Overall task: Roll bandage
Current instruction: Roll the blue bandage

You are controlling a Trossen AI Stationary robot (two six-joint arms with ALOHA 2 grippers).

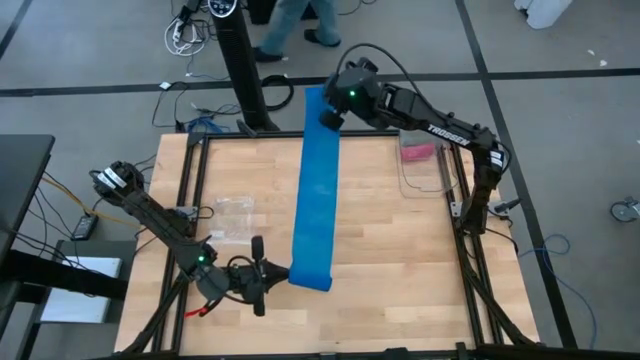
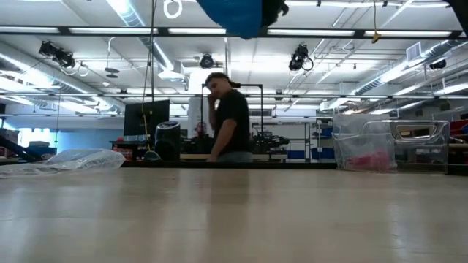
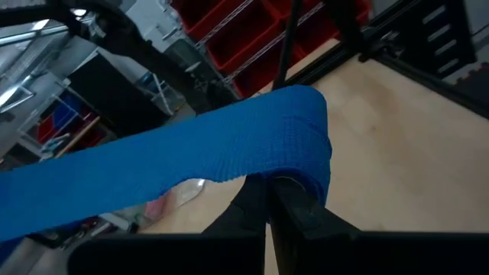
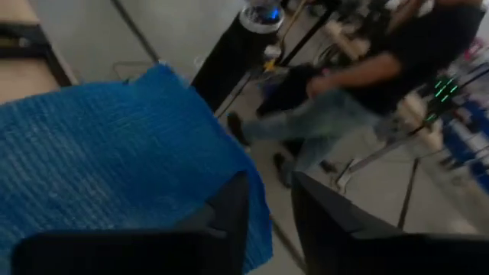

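The bandage (image 1: 315, 190) is a long bright blue strip stretched in the air from the table's near side to beyond its far edge. No part of it shows on the tabletop in the low view, where it appears only at the top (image 2: 234, 14). My left gripper (image 1: 268, 276) is shut at the strip's near end, which wraps over its fingertips (image 3: 267, 202). At the strip's far end, my right gripper (image 1: 330, 112) is open (image 4: 271, 210), with the blue cloth (image 4: 114, 153) beside one finger. My left gripper pinches the bandage's near end (image 3: 302, 164) between its two shut fingers, coming level from the table's left. The cloth folds over the fingertips and hides the place of contact. From there the strip runs off toward the far edge, lifted clear of the table. My right gripper still has the cloth's edge between its parted fingers. The bandage's far end (image 4: 206, 160) lies behind and beside one finger (image 4: 229, 206); I cannot tell whether it rests on it.
A clear plastic bag (image 1: 235, 215) lies on the table's left half. A clear box with something pink (image 1: 420, 155) stands at the far right corner. A black post (image 1: 240, 60) and a person (image 2: 230, 120) are beyond the far edge.
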